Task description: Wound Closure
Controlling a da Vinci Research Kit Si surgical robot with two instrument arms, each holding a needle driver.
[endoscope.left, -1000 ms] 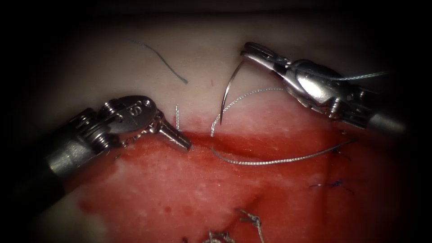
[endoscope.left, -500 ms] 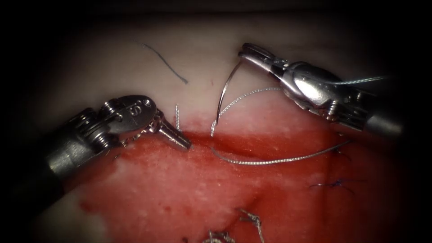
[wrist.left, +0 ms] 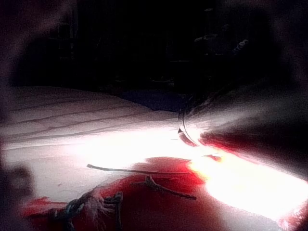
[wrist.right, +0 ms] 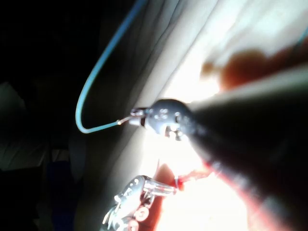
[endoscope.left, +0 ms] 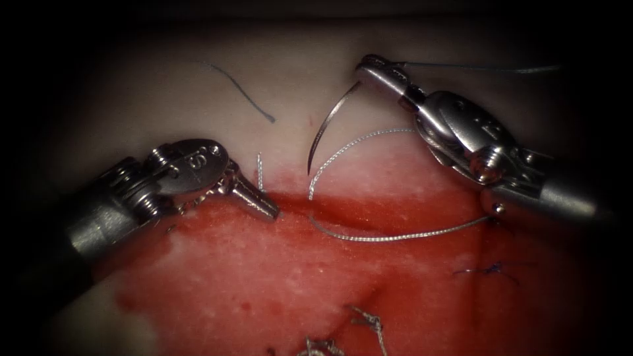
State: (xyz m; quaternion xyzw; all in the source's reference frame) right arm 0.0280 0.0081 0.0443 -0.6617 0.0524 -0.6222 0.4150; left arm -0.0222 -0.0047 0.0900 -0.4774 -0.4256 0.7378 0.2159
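Note:
My right tool [endoscope.left: 368, 68] is shut on the curved needle [endoscope.left: 328, 118] near its tail end, over the pale tissue [endoscope.left: 165, 112] beyond the cut [endoscope.left: 369, 212]. The needle hangs free of the tissue, its tip just above the pale edge near the cut's left part. Blue thread [endoscope.left: 475, 67] runs from the tail off to the right, and it loops away from the right tool's tip [wrist.right: 139, 117] as blue thread [wrist.right: 91, 82]. My left tool [endoscope.left: 267, 209] lies shut at the cut's left end, and I see nothing in its jaws.
Silvery braided thread [endoscope.left: 369, 137] arcs up from the cut and another strand [endoscope.left: 395, 236] lies across the red fluid [endoscope.left: 277, 270]. Cut ends lie about: a blue piece [endoscope.left: 241, 92], a short stub [endoscope.left: 259, 171], a dark knot [endoscope.left: 491, 270], frayed ends [endoscope.left: 369, 323].
The right tool has turned and lifted slightly, swinging the needle tip up and to the left. The blue thread at its tail has swung upward. The left tool has stayed still.

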